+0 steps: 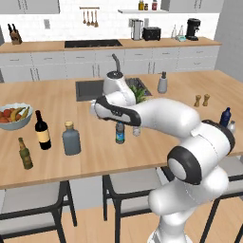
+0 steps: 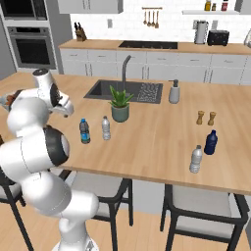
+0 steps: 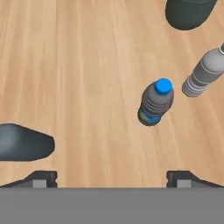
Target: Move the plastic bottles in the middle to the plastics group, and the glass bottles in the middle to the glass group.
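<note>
My gripper (image 3: 111, 179) is open and holds nothing; it hangs above the counter and looks down. Ahead of it stands the clear plastic bottle with blue label and blue cap (image 3: 155, 103) (image 1: 120, 133) (image 2: 85, 131). The pale plastic bottle (image 3: 203, 72) (image 2: 106, 128) is just beyond it. The squat grey-blue glass bottle (image 1: 71, 138) (image 3: 24, 142) stands to the left. Farther left are the wine bottle (image 1: 42, 130) and the beer bottle (image 1: 25, 154). At the right end stand the dark-blue bottle (image 2: 211, 142) (image 1: 226, 116) and the silvery bottle (image 2: 196, 159).
A potted plant (image 2: 119, 105) stands behind the two water bottles, in front of the sink (image 2: 100, 88). A soap dispenser (image 2: 174, 92) and two shakers (image 2: 200, 117) (image 2: 212, 118) stand farther right. A fruit bowl (image 1: 14, 116) is at the far left. Stools stand under the counter's front edge.
</note>
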You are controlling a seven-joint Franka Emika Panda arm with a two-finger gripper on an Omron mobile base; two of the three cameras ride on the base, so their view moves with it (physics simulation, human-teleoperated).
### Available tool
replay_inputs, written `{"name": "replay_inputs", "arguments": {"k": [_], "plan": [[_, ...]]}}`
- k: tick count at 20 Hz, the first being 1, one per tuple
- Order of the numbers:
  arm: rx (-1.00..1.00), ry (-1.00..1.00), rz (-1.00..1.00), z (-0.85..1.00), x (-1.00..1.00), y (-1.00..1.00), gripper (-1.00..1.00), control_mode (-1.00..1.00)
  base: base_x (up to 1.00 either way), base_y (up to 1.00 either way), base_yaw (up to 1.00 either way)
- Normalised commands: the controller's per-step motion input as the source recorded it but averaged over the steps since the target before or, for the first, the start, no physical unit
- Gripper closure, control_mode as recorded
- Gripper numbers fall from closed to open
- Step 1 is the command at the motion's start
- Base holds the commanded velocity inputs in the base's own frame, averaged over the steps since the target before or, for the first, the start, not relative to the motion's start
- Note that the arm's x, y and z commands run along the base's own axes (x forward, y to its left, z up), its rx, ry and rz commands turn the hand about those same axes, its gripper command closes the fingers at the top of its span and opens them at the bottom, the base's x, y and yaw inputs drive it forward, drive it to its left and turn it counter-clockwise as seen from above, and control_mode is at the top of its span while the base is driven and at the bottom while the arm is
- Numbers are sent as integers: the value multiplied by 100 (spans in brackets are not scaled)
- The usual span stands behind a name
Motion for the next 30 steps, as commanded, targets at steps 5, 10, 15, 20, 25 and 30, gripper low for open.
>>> {"name": "replay_inputs", "arguments": {"k": [5,10,15,20,25,30], "plan": [[-1,15,-1,-1,0,-74,-100,-100,0,0,0],[-7,9,0,-9,9,-61,-100,-100,0,0,0],[-13,7,0,-26,24,-24,-100,-100,0,0,0],[-7,0,0,-24,39,-2,-100,-100,0,0,0],[-2,0,0,-21,26,-1,-100,-100,0,0,0],[0,0,0,-17,20,2,-100,-100,0,0,0]]}}
